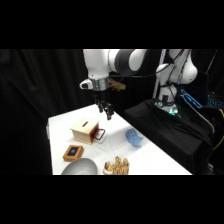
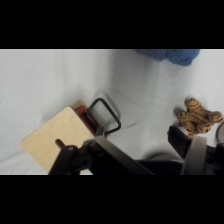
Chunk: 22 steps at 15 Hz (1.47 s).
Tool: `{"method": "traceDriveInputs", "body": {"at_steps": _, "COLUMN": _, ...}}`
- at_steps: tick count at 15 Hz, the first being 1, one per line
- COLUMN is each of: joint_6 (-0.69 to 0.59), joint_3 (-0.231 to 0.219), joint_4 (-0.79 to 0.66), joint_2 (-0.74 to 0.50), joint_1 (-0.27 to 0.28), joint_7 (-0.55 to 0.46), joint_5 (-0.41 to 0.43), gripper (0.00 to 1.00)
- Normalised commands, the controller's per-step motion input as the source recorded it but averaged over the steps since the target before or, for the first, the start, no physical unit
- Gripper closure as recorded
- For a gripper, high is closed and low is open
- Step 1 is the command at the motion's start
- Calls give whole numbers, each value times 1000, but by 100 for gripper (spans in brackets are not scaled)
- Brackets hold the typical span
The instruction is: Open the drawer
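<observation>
Overhead, the gripper (image 1: pixel 106 113) hangs with fingers spread, gripping nothing; just below it sits the drawer (image 1: pixel 95 133), its loop handle (image 2: pixel 103 116) beside one fingertip; contents hidden.

Drawer (image 1: pixel 96 133): red front, dark loop handle
Box (image 1: pixel 83 129): pale wood
Tile (image 1: pixel 73 152): wood, blue centre
Cloth (image 1: pixel 133 138): blue
Table (image 1: pixel 150 160): white
My arm (image 1: pixel 112 61): white

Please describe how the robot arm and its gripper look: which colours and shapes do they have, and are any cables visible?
The arm is white, built of rounded, glossy segments with dark bands at the joints. Below its wrist sits a grey collar, then a small black gripper with two thin jaws. In the wrist view the gripper's linkage is black, with two pale grey parts. Near the base, dark cables and a blue-green light show.
</observation>
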Motion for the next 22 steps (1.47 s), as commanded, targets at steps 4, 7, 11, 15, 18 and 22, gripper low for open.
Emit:
{"method": "traceDriveInputs", "body": {"at_steps": 4, "joint_6": 135, "joint_3": 17, "joint_4": 68, "joint_2": 79, "joint_1": -18, "joint_7": 9, "joint_5": -29, "gripper": 0}}
{"method": "traceDriveInputs", "body": {"at_steps": 7, "joint_6": 259, "joint_3": 16, "joint_4": 94, "joint_2": 155, "joint_1": -32, "joint_7": -43, "joint_5": 2, "gripper": 0}}
{"method": "traceDriveInputs", "body": {"at_steps": 11, "joint_6": 281, "joint_3": 28, "joint_4": 67, "joint_2": 184, "joint_1": -18, "joint_7": -50, "joint_5": -20, "gripper": 0}}
{"method": "traceDriveInputs", "body": {"at_steps": 15, "joint_6": 310, "joint_3": 9, "joint_4": 1, "joint_2": 175, "joint_1": 26, "joint_7": 11, "joint_5": -149, "gripper": 0}}
{"method": "traceDriveInputs", "body": {"at_steps": 18, "joint_6": 314, "joint_3": -94, "joint_4": -63, "joint_2": 132, "joint_1": 109, "joint_7": 195, "joint_5": -391, "gripper": 0}}
{"method": "traceDriveInputs", "body": {"at_steps": 22, "joint_6": 299, "joint_3": -191, "joint_4": -91, "joint_2": 63, "joint_1": 203, "joint_7": 346, "joint_5": -493, "gripper": 0}}
